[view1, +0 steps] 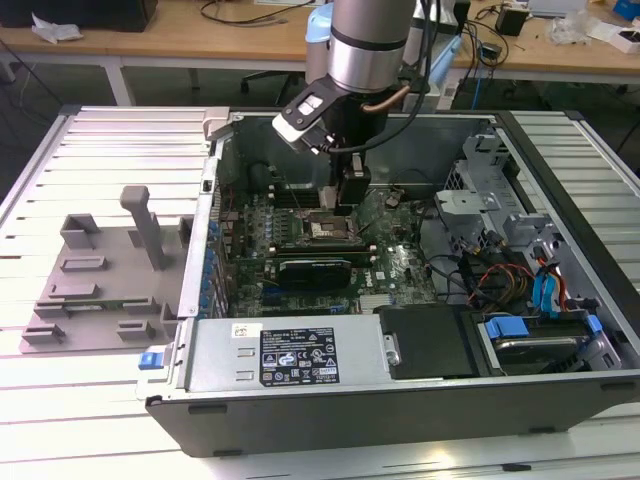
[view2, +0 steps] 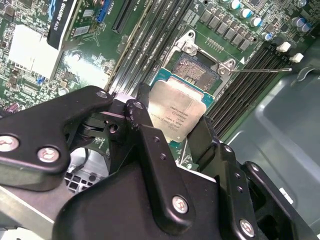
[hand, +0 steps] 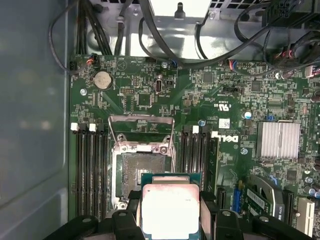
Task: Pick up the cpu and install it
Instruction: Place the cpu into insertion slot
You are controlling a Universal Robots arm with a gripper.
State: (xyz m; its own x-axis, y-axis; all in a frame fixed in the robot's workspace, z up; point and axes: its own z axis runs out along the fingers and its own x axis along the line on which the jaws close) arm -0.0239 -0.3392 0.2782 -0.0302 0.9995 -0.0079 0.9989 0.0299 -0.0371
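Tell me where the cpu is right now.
In both wrist views the cpu sits clamped in the gripper, close by the open socket on the motherboard, inside the computer case.

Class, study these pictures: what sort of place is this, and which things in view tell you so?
Probably a robotics lab or workshop: an open computer case lies on a slatted metal table, the gripper holds the cpu over the motherboard, and cluttered workbenches stand behind.

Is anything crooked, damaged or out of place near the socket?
Nothing stands out. The gripper holds the cpu by its edges, square to the open socket, whose cover is lifted.
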